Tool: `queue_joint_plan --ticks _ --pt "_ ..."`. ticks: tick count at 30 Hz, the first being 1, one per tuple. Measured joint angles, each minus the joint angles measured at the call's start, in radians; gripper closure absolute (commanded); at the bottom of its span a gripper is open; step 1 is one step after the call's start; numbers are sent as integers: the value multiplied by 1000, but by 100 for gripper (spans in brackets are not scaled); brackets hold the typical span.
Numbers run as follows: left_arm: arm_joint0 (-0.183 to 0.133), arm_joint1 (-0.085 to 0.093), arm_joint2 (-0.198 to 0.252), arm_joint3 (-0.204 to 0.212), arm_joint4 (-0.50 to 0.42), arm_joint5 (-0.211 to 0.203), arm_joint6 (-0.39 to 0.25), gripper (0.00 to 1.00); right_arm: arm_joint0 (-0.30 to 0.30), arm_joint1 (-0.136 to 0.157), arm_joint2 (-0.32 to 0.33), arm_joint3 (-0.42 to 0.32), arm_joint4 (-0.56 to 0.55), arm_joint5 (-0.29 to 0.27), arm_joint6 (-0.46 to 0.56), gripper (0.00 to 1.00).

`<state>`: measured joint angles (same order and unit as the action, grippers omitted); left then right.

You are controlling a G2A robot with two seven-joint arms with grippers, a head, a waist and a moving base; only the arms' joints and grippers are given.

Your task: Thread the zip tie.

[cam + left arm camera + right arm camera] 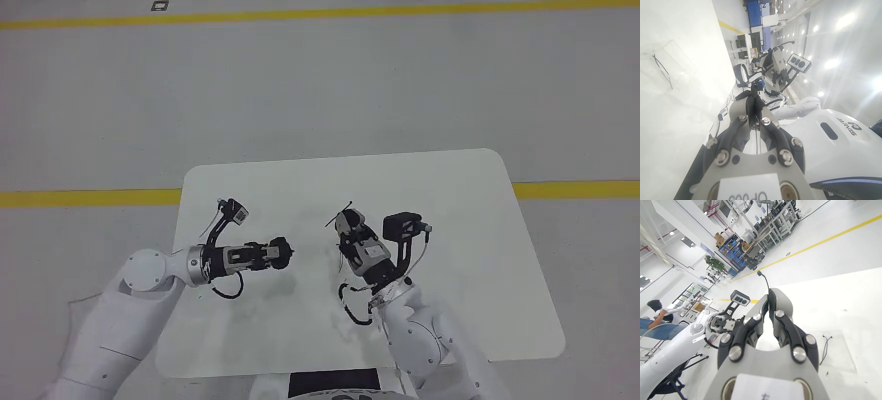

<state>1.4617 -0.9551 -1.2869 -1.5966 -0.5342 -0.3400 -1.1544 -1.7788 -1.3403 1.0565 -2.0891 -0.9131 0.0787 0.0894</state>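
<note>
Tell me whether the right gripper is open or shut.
Shut. The right gripper has its fingertips pressed together on the black zip tie, whose head pokes out beyond them.

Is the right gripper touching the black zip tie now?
Touching. The right wrist view shows the zip tie clamped between the closed fingers of the right gripper.
</note>
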Motion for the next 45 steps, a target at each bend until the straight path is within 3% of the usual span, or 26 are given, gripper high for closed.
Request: queue_joint_plan --ticks 5,12,45 --pt "-3 -6 35 -17 7 5 39 100 0 0 0 0 0 0 0 100" --pt "-46 -21 83 -16 13 0 97 100 0 0 0 0 0 0 0 100" --pt "-47 -22 84 -16 10 0 99 100 16 3 -38 -11 -62 -18 34 100"
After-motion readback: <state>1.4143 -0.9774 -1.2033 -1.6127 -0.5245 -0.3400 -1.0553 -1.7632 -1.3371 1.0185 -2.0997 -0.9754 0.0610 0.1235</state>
